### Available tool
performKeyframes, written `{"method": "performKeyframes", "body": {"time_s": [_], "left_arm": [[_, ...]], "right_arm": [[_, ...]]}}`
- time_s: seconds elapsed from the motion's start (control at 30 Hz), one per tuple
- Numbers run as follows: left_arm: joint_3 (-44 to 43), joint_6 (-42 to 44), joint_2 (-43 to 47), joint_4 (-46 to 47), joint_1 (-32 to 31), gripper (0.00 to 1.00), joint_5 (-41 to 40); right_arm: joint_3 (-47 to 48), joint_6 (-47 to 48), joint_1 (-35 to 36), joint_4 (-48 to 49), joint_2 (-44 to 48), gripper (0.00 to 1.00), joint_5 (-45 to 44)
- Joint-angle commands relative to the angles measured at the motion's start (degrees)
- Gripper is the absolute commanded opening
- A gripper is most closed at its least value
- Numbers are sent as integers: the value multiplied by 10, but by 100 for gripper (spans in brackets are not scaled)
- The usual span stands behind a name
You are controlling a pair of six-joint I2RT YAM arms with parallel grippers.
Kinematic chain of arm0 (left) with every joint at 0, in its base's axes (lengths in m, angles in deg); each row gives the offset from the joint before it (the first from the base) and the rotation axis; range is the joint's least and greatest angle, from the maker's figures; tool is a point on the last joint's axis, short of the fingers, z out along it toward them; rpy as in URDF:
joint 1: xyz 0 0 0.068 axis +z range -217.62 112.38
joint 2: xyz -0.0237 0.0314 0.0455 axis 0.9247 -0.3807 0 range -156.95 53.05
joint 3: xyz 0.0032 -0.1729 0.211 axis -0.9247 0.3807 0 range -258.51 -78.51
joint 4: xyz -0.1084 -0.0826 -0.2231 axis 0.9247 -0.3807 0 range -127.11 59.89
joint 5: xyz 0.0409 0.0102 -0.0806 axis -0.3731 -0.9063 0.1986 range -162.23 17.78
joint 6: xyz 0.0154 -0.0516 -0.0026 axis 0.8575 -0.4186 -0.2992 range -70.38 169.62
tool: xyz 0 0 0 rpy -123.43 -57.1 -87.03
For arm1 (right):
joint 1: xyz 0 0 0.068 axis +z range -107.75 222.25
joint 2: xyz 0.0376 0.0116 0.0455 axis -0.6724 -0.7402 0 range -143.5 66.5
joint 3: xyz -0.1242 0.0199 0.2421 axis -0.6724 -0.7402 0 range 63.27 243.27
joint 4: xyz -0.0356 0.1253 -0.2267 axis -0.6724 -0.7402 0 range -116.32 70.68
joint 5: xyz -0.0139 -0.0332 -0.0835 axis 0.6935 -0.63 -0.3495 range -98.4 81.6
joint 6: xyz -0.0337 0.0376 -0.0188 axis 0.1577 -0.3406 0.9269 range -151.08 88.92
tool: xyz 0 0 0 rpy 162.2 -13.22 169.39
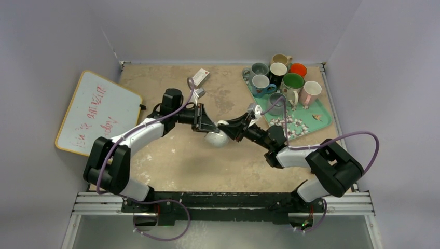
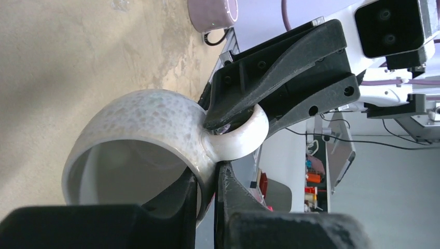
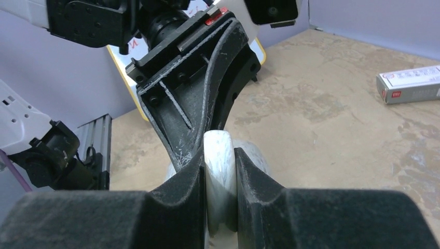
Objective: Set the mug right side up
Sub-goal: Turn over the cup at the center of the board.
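Note:
A pale speckled grey mug [image 1: 217, 138] hangs between my two grippers near the middle of the table, tipped so its mouth faces the left wrist camera. My left gripper [image 2: 207, 187] is shut on the mug's [image 2: 145, 124] rim beside the handle, with one finger inside the cup and one outside. My right gripper [image 3: 220, 174] is shut on the mug's handle [image 3: 220, 150], a pad pressed to each side. In the top view the left gripper [image 1: 209, 127] and right gripper [image 1: 229, 128] meet over the mug.
A teal tray [image 1: 317, 115] at the back right carries several upright mugs and small white bits. A whiteboard [image 1: 96, 111] leans at the left. A small white box [image 1: 200, 77] lies at the back of the table.

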Motion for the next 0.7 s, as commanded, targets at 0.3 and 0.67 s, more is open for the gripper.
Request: {"method": "performKeyframes", "body": {"time_s": [0.3, 0.67], "left_arm": [[-189, 272, 2, -329, -20, 0, -217], [-248, 365, -45, -389, -60, 0, -352]], "right_arm": [[29, 181, 5, -327, 136, 10, -34], [113, 250, 5, -490, 87, 7, -22]]}}
